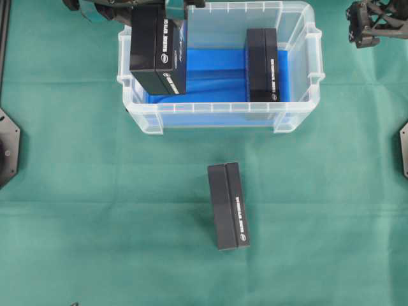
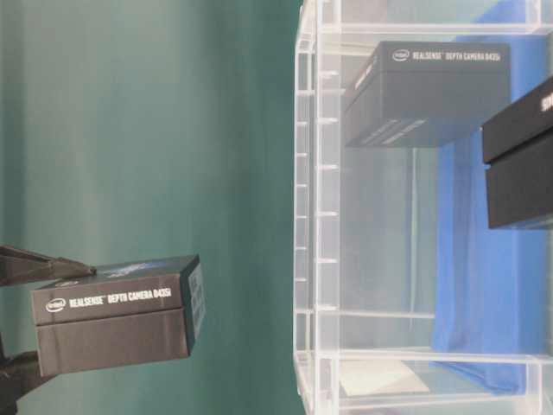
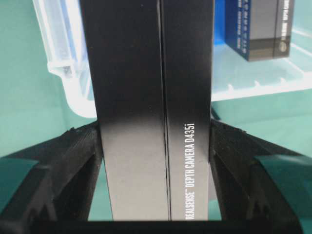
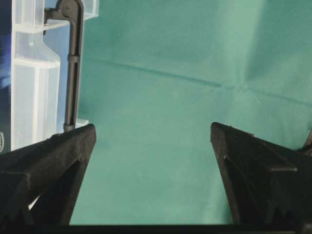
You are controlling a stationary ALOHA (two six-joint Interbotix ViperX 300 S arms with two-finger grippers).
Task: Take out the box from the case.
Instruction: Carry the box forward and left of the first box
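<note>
Held box: black rectangular cardboard box (image 3: 153, 112) printed "REALSENSE DEPTH CAMERA D435i" in white, filling the left wrist view; 1 of 3 alike.
Left gripper: black 2-fingered gripper (image 3: 155, 165), jaws part-way apart and pressed flat against both long sides of the held box; teal tape on each finger.
Position of held box: in the overhead view it (image 1: 158, 50) hangs above the left end of the case, overlapping the rear-left corner and rim; whether it clears the rim fully I cannot tell.
Case: large translucent clear plastic rectangular bin (image 1: 220, 118) with rim handles and a blue-lined bottom, standing on the cloth toward the far side of the table.
Second box: black rectangular box of the same kind (image 1: 262, 64), inside the case at its right end, standing on a narrow side near the right wall, well apart from the held one.
Third box: black rectangular box of the same kind (image 1: 228, 205), lying outside on the cloth in front of the case, slightly skewed, touching nothing else.
Right gripper: black 2-fingered gripper (image 4: 153, 170), jaws spread wide with only cloth between them, gripping nothing; parked at the far right, beside the case's outer corner (image 4: 34, 73).
Surface: green cloth-covered table (image 1: 95, 210), lightly creased.
</note>
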